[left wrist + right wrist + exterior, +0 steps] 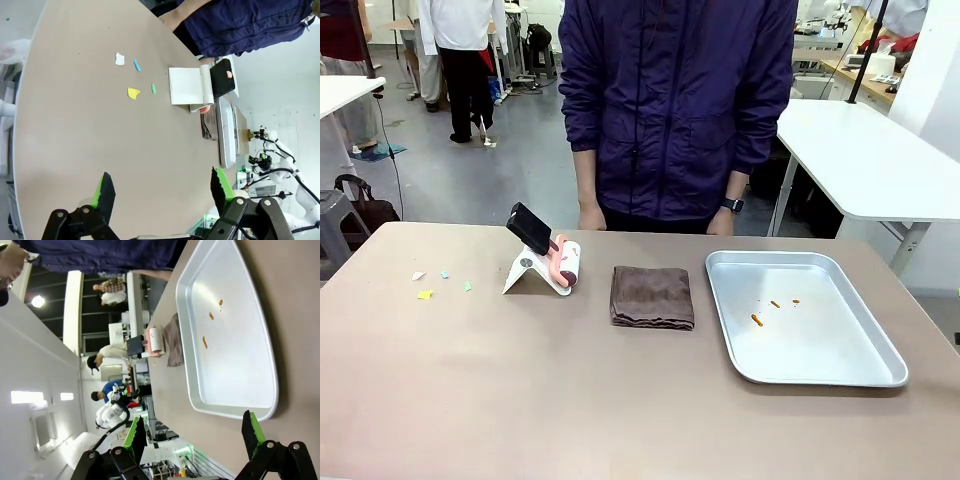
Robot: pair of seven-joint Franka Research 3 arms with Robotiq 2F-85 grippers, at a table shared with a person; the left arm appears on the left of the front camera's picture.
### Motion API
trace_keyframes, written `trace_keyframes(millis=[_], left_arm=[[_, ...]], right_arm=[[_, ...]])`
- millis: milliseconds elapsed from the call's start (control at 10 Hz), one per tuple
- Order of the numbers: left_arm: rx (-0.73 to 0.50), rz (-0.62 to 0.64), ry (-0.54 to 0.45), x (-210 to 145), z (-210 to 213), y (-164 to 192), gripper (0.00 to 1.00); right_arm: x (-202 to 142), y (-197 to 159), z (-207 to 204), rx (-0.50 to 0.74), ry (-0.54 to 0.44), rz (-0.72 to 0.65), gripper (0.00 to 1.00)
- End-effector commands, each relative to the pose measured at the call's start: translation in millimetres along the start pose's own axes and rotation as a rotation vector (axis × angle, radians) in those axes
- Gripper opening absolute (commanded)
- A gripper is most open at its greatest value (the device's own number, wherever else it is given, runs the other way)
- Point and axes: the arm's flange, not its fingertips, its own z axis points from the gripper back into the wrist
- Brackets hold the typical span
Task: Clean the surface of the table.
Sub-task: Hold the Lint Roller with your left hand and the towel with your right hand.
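The robot's left hand (161, 189) hangs above the brownish desk (570, 400), its two green-padded fingers (105, 192) spread wide and holding nothing. From its wrist camera the bare desk top runs away towards a scatter of paper scraps (133, 93). The right hand (192, 430) is likewise released, fingers (250, 427) well apart with nothing between them. It is poised over the desk just off one short edge of the silver tray (232, 412).

The tray (807, 259) lies flat on the desk's right side, seen from the front. Inside it are three small orange crumbs (757, 320), grouped left of its middle; the rest of its floor is bare metal. Just to the tray's left, apart from it, sits a folded brown cloth (652, 296). Left of that a lint roller (565, 262) with a black handle leans on a white stand (525, 272). Farther left, four paper scraps, white, blue, green and yellow, lie loose on the desk surface.

A person in a dark purple jacket (675, 100) stands at the far edge, the person's hands (590, 215) hanging at the desk's rim and a watch (733, 206) on one wrist.
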Motion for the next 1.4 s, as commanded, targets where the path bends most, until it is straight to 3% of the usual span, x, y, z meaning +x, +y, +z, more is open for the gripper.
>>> trace_keyframes(millis=[0,200,300,500,800,1000,1100,1300], left_arm=[[-0.012,-0.018,0.007,-6,3,-2,1.00],[-0.001,-0.005,0.000,0,2,-2,1.00],[0.043,-0.029,0.017,2,-4,-19,1.00],[0.006,-0.100,0.056,8,-33,-85,1.00],[0.042,-0.034,0.145,8,-120,-203,1.00],[0.109,0.007,0.182,-9,-158,-259,1.00],[0.155,0.038,0.187,-14,-174,-277,1.00],[0.235,-0.060,0.197,-18,-189,-288,1.00]], right_arm=[[-2,1,1,0.017,0.015,-0.003,1.00],[-1,1,-2,0.005,0.011,0.001,1.00],[-3,18,-13,-0.122,-0.028,0.031,1.00],[-7,72,-48,-0.238,-0.061,0.180,1.00],[-12,162,-146,-0.392,0.002,0.410,1.00],[-22,203,-215,-0.421,0.119,0.466,1.00],[-32,220,-255,-0.450,0.121,0.405,1.00],[-53,229,-305,-0.538,0.146,0.403,1.00]])
